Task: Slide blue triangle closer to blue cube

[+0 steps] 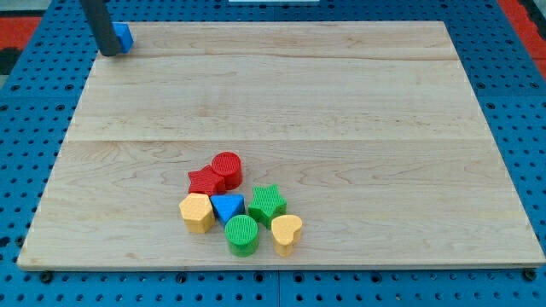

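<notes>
The blue triangle (227, 206) lies in a tight cluster of blocks at the view's bottom centre. The blue cube (124, 36) sits at the board's top left corner, partly hidden behind my rod. My tip (109, 52) rests at the top left corner, touching the blue cube's left side. It is far from the blue triangle.
Around the blue triangle are a red star (204, 180), a red cylinder (227, 168), a green star (267, 203), a yellow hexagon (197, 212), a green cylinder (242, 234) and a yellow heart (287, 232). The wooden board (341, 111) ends in edges on all sides.
</notes>
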